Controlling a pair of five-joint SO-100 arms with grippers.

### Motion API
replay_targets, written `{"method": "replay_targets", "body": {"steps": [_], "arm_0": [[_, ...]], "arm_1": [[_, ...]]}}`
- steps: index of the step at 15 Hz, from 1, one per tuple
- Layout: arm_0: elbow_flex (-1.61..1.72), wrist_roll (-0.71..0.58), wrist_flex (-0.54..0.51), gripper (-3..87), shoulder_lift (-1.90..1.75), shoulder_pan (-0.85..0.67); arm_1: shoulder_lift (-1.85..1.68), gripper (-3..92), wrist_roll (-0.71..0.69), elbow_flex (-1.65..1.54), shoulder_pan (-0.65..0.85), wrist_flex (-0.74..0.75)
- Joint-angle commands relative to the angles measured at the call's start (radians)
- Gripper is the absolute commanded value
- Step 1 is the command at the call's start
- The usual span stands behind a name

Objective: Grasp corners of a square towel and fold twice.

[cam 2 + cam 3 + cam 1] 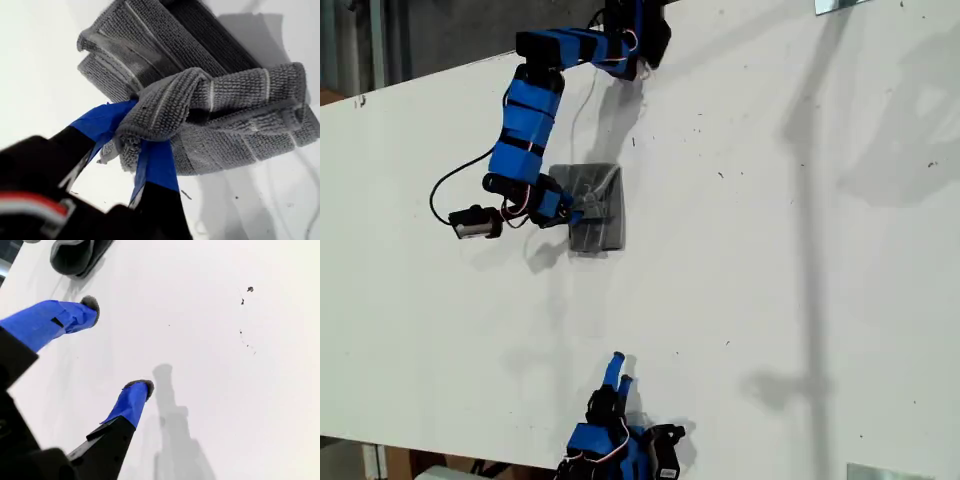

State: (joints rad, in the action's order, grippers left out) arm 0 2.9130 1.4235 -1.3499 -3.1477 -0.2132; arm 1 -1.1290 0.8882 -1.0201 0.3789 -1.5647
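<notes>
Pinching a bunched fold of the towel [210, 100], the first gripper [131, 145] should be drawn across evenly; the second gripper [117, 347] is spread, empty.

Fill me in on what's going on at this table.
My first gripper has its jaws shut on a bunched edge of the soft grey pinstriped towel, which lies folded into a compact stack on the white table. My second gripper hangs open over bare table at the exterior view's bottom edge, holding nothing.
</notes>
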Motion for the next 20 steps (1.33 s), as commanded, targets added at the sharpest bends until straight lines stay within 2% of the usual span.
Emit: {"method": "replay_targets", "body": {"steps": [1,2,3,4,8,11,14,18,20], "arm_0": [[0.002,0.000,-0.002,27.1,-0.005,-0.012],[0.003,0.000,-0.002,27.0,-0.008,-0.014],[0.006,0.000,-0.003,26.9,-0.009,-0.015],[0.008,0.000,-0.005,26.9,-0.012,-0.015],[0.018,-0.005,-0.015,26.7,-0.046,-0.020],[0.023,-0.006,-0.018,26.6,-0.063,-0.020],[0.034,-0.021,-0.008,26.4,-0.063,-0.035],[0.051,-0.032,0.003,26.1,-0.098,-0.032],[0.064,-0.037,0.015,25.8,-0.112,-0.032]], "arm_1": [[-0.014,2.5,-0.021,0.075,-0.011,0.015],[-0.014,17.8,-0.034,0.075,-0.018,0.020],[-0.015,26.8,-0.037,0.080,-0.021,0.021],[-0.021,29.2,-0.040,0.080,-0.020,0.018],[-0.140,30.8,-0.040,0.031,-0.003,-0.023],[-0.474,30.9,0.026,-0.345,-0.017,0.025],[-0.877,31.3,0.170,-0.827,-0.115,0.127],[-1.680,37.2,0.479,-1.437,-0.419,0.324],[-1.993,29.3,0.574,-1.635,-0.477,0.244]]}}
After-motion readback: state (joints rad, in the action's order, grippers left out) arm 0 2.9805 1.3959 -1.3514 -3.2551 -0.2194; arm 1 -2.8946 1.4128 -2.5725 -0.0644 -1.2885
